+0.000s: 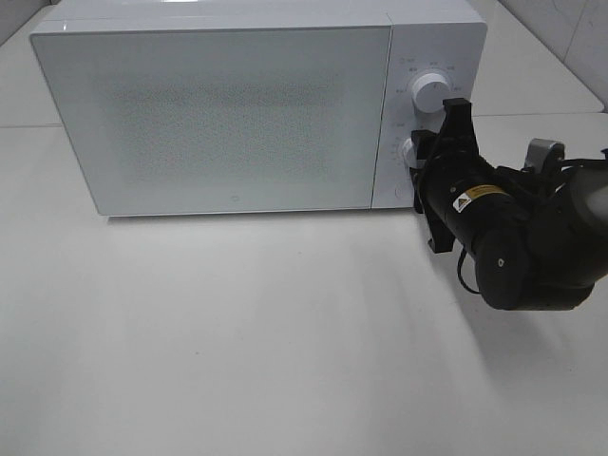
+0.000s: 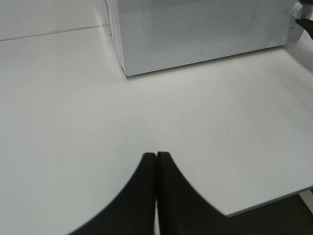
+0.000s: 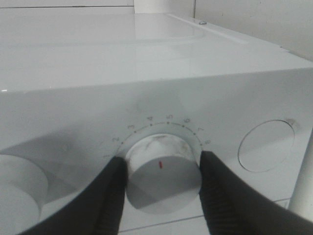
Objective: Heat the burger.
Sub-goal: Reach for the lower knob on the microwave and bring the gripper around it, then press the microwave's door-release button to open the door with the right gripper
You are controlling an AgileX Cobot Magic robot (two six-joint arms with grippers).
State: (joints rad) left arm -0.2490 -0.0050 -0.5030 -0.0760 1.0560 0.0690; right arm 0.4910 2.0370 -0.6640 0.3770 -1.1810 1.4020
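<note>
white timer knob (image 3: 164,177) sits pinched in the right end effector (image 3: 163,167), likely for dialling heat; left end effector (image 2: 156,156) rests pressed together

left pincer (image 2: 156,156): fingers pressed together, nothing between them, above the counter (image 2: 73,98) near its front edge | right arm (image 1: 518,242): reaching in from the counter's right edge, wrist rolled sideways | right pincer (image 3: 164,169): fingers (image 3: 110,196) clamped on the lower dial (image 3: 161,183), one above, one below
</note>
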